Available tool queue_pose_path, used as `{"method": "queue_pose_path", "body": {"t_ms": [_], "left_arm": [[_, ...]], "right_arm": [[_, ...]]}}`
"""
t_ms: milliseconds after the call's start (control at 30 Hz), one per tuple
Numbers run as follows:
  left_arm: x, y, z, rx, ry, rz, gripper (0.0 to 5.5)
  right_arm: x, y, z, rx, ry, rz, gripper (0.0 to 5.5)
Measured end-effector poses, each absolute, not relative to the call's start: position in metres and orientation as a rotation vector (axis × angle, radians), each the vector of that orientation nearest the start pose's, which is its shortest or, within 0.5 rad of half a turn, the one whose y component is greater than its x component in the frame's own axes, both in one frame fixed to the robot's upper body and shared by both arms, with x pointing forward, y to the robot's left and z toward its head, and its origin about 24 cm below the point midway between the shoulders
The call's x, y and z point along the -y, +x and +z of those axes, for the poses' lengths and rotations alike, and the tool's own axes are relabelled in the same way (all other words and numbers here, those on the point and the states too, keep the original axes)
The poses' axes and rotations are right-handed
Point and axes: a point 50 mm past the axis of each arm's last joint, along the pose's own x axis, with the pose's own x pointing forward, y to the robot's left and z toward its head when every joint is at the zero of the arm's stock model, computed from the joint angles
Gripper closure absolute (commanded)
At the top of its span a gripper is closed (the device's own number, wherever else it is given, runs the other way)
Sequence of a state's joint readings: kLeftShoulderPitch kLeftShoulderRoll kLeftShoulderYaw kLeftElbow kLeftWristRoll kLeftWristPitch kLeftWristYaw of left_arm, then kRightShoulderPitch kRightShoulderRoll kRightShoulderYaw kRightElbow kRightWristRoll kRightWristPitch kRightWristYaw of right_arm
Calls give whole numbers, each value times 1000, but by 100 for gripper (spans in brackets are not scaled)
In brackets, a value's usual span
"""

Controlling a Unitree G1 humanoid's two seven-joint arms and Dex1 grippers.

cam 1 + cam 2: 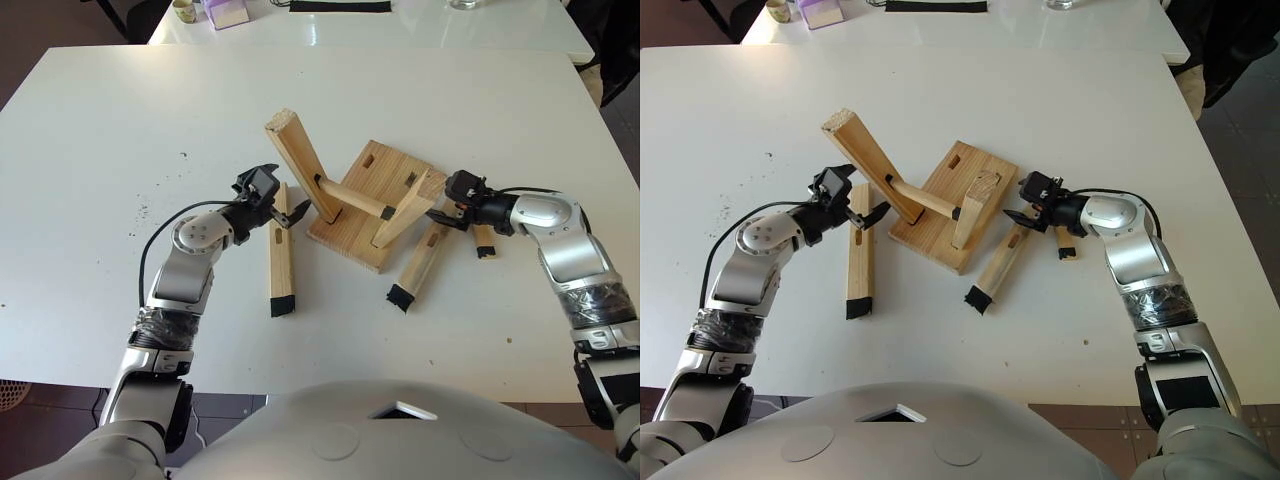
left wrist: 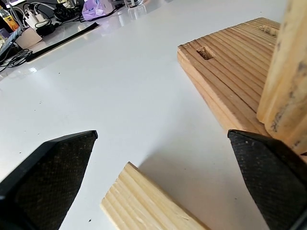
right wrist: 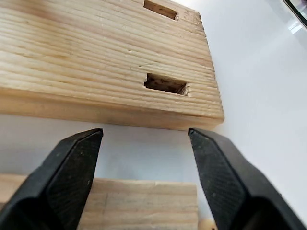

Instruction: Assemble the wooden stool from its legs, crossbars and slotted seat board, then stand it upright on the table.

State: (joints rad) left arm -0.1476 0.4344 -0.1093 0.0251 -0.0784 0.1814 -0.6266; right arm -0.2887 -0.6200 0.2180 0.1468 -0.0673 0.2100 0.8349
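The slotted seat board (image 1: 352, 240) lies flat mid-table. On it leans a frame of two legs (image 1: 300, 160) (image 1: 408, 208) joined by a crossbar (image 1: 356, 201). A loose leg (image 1: 280, 258) with a black foot cap lies left of the board. My left gripper (image 1: 285, 212) is open over its far end (image 2: 148, 201), fingers (image 2: 48, 177) either side. Another loose leg (image 1: 420, 265) lies right of the board. My right gripper (image 1: 443, 214) is open above its upper end (image 3: 144, 203), facing the board's slot (image 3: 165, 83). A further black-tipped piece (image 1: 485, 244) lies beside the right wrist.
A second white table at the back holds a cup (image 1: 184, 10), a purple box (image 1: 228, 12) and a black strip (image 1: 340, 6). Dark specks (image 1: 145, 205) dot the white table (image 1: 110, 130) at the left. Wide free surface lies to the left and far side.
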Motion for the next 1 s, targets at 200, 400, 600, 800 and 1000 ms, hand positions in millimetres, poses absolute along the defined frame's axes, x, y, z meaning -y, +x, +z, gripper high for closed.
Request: {"method": "queue_pose_path", "body": {"t_ms": [200,400,600,800,1000], "left_arm": [[-175,268,60,-192,349,-715,45],[-176,269,61,-199,368,-723,45],[-189,267,70,-181,352,-657,45],[-215,235,91,-115,307,-396,45],[-194,201,109,-7,218,-123,45]], "right_arm": [[173,297,49,-390,-643,903,219],[162,307,52,-336,-634,870,219],[172,304,69,-219,-606,717,219],[206,268,110,-74,-429,333,219],[195,215,128,-91,-188,114,219]]}}
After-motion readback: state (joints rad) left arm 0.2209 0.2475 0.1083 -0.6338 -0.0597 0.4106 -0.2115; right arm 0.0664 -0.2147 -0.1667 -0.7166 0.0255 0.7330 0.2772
